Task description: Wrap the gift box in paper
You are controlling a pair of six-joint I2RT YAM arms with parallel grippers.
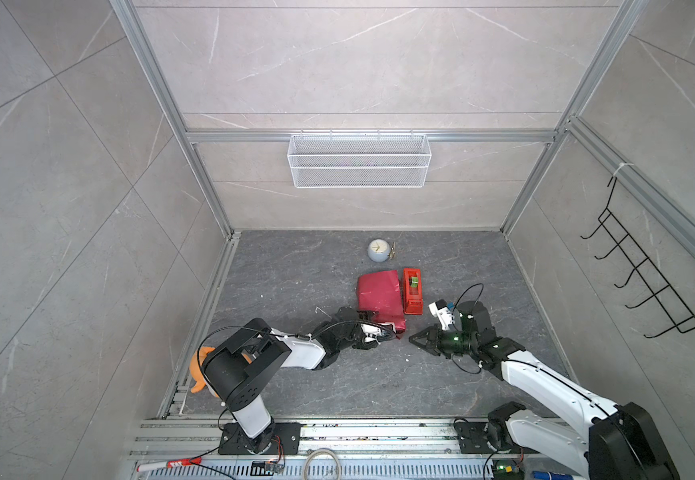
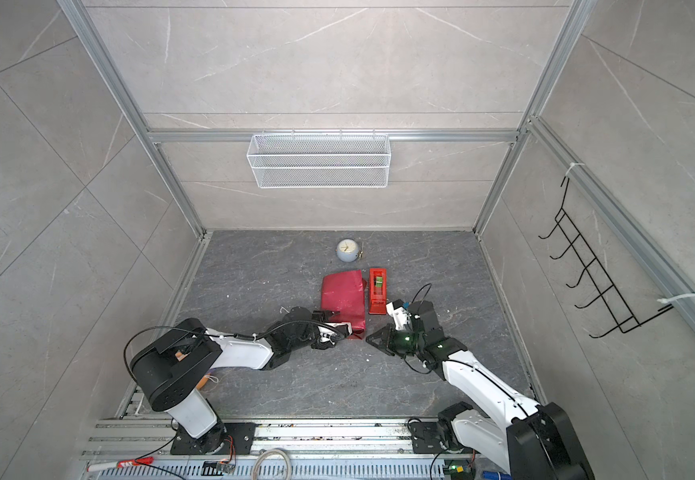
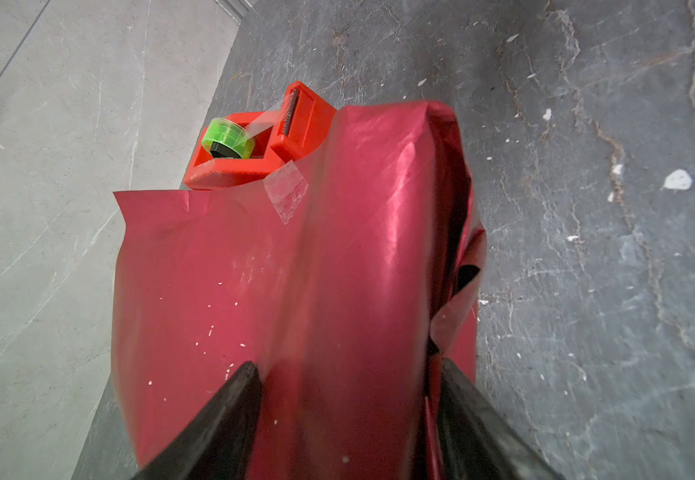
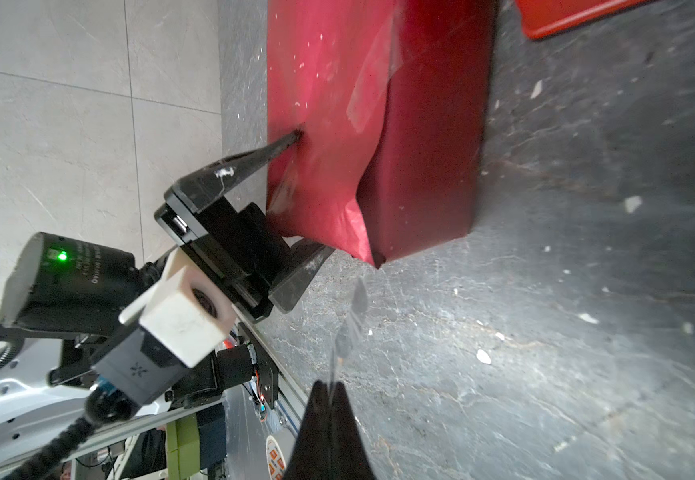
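Most paper (image 3: 337, 270) is wrapped and clamped by the left end effector (image 3: 348, 363); tape (image 4: 352, 316) is pinched by the right end effector (image 4: 329, 384) for open ends.

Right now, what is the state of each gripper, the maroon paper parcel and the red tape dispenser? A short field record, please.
left gripper: part open across one end of the dark maroon creased wrapping paper
right gripper: shut on a clear strip of tape, apart from the paper
gift box: hidden inside the paper; a stuck tape piece holds one seam
red plastic tape dispenser with green roll: standing right beside the paper
small pale round clock: farther back, untouched
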